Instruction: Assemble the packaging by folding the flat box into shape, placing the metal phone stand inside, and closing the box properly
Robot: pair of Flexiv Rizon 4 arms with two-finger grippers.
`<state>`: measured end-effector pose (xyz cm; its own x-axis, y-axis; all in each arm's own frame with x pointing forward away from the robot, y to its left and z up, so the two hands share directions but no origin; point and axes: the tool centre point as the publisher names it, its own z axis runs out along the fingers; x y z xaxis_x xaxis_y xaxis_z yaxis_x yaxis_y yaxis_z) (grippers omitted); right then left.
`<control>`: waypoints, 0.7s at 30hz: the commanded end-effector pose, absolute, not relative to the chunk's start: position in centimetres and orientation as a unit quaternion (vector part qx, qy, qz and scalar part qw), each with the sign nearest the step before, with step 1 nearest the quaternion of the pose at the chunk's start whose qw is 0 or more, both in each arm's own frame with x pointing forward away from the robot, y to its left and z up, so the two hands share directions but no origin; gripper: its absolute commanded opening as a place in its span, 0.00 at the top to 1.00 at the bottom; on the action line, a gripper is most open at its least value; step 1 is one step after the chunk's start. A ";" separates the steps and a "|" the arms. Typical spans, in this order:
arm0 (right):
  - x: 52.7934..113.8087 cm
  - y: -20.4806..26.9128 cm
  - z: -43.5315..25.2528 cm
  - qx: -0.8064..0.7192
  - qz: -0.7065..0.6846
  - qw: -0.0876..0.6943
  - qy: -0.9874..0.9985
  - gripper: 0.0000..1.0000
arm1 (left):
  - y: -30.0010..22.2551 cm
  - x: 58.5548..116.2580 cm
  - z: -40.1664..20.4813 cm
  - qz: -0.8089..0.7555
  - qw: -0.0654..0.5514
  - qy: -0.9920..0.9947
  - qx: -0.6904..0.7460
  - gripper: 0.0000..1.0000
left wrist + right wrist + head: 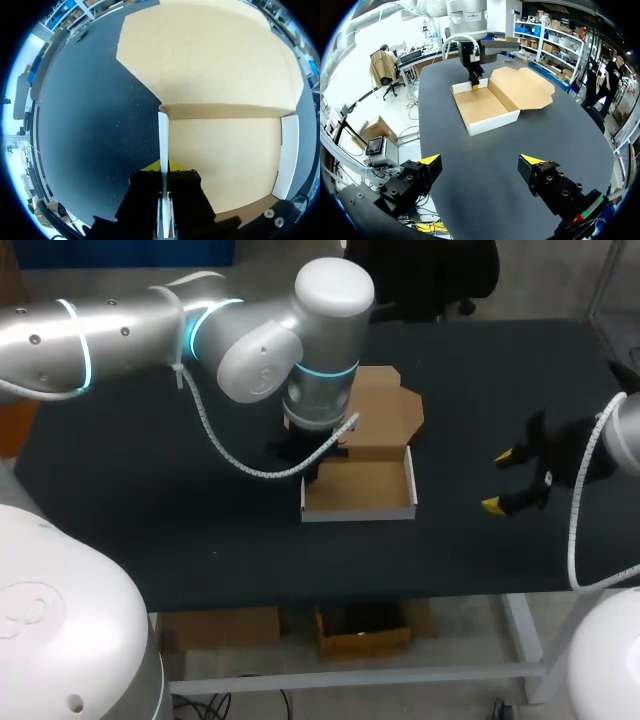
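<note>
Plainly the folding step is in hand. The shallow brown cardboard box (357,490) with white outer faces sits open near the middle of the black table (130,500). Its walls are raised and its flat brown lid (388,405) lies back on the far side. The left gripper (163,169) stands over the thin white side wall (163,132) on the left arm's side of the box. Both fingers are closed on that panel, one inside the tray and one outside, holding it upright. The right gripper (482,160) hovers well apart from the box on its other side, jaws wide open and holding nothing. The metal phone stand shows in none of the views, so I cannot say where it is. By my judgement the tray is nearly formed, with packing and closing not yet done. The next move calls for the left fingers to let go without dragging the wall outward. The stand must then be found and set in the tray before the lid comes over.
</note>
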<state>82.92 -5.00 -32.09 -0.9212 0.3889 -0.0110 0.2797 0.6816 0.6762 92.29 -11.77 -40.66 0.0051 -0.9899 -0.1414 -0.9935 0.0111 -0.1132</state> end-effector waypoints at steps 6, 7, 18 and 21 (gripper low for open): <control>82.9 -5.4 -31.8 0.153 0.360 0.045 0.919 0.00 | -11.8 92.3 -41.1 0.026 0.107 0.702 -0.703 1.00; 82.9 -5.4 -31.9 0.150 0.358 0.045 0.920 0.00 | -11.8 92.3 -41.1 0.029 0.110 0.701 -0.704 1.00; 83.0 -5.2 -32.2 0.148 0.349 0.036 0.925 0.00 | -11.7 92.4 -41.1 0.061 0.147 0.695 -0.701 1.00; 83.0 -5.2 -32.2 0.148 0.348 0.035 0.925 0.00 | -11.6 92.5 -41.1 0.076 0.164 0.689 -0.702 1.00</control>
